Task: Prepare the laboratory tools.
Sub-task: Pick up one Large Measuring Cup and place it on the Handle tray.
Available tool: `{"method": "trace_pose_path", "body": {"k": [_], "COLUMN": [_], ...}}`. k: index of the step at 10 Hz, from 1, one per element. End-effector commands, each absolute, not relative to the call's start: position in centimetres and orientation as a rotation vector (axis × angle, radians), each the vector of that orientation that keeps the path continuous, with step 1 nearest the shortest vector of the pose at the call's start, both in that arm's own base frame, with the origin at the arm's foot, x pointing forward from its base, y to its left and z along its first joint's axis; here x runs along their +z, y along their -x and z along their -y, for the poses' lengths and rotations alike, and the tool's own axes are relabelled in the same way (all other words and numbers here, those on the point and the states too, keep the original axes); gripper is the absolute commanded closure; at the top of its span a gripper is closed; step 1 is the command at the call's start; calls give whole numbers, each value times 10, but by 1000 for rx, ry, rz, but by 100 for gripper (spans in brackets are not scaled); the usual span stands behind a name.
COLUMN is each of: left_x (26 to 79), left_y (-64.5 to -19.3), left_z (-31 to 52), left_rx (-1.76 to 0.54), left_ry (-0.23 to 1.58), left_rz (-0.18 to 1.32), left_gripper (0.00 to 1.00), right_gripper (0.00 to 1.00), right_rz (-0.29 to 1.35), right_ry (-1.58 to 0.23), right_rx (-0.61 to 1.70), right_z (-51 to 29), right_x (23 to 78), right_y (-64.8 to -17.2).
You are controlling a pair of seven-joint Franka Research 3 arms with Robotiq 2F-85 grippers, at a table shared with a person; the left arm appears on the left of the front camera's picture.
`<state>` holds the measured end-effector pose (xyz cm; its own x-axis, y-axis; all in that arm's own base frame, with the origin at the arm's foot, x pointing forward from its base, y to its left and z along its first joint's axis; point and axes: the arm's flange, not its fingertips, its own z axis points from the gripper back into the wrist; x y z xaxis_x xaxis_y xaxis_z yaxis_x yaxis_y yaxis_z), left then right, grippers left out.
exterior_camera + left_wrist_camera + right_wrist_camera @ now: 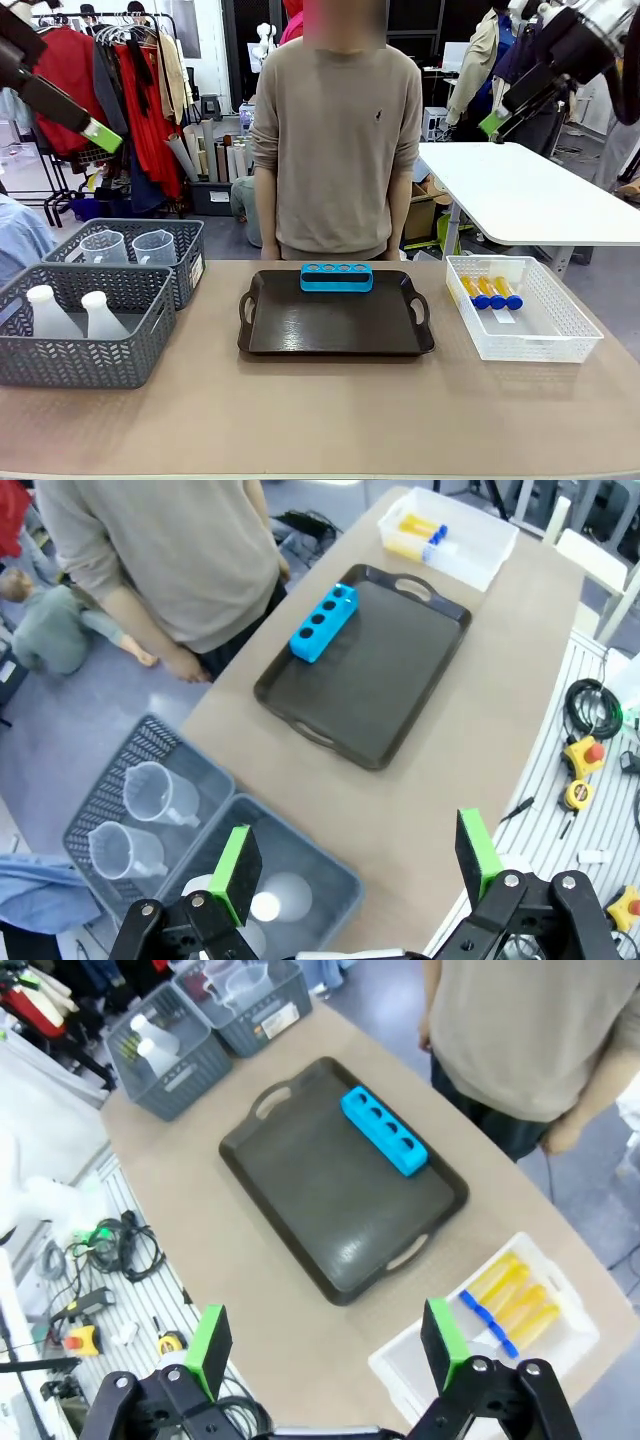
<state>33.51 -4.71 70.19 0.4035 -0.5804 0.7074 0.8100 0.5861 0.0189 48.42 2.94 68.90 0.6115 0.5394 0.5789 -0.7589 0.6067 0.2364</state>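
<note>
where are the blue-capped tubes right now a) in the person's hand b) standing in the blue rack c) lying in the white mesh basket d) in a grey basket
c: the tubes lie side by side in the white mesh basket beside the tray.

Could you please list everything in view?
Dark plastic handled tray: one, black-brown, table centre.
Blue four-hole tube rack: one, on the tray's far edge.
White mesh basket: one, robot's right of tray.
Slim blue-capped tubes of orange-yellow liquid: at least three, in mesh basket.
Grey plastic baskets: two, robot's left.
Translucent white conical flasks: two, near grey basket.
Clear handled measuring beakers: two, far grey basket.
Person in beige sweater: one, far side.
Left gripper: raised, jaws open.
Right gripper: raised, jaws open.
</note>
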Motion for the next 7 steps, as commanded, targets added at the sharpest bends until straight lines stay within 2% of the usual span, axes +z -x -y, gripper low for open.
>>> {"method": "trace_pose_path", "body": {"k": [1,7], "left_x": [712,720], "left_y": [-336,-351], "left_z": [32,7], "left_rx": [-897,-972], "left_ry": [326,241], "left_rz": [754,900], "left_gripper": [0,0], "right_gripper": [0,0], "right_rz": [500,605], "right_ry": [-512,-556], "right_rx": [826,831], "right_z": [-21,5], "right_x": [708,734], "right_y": [-490,-477]}}
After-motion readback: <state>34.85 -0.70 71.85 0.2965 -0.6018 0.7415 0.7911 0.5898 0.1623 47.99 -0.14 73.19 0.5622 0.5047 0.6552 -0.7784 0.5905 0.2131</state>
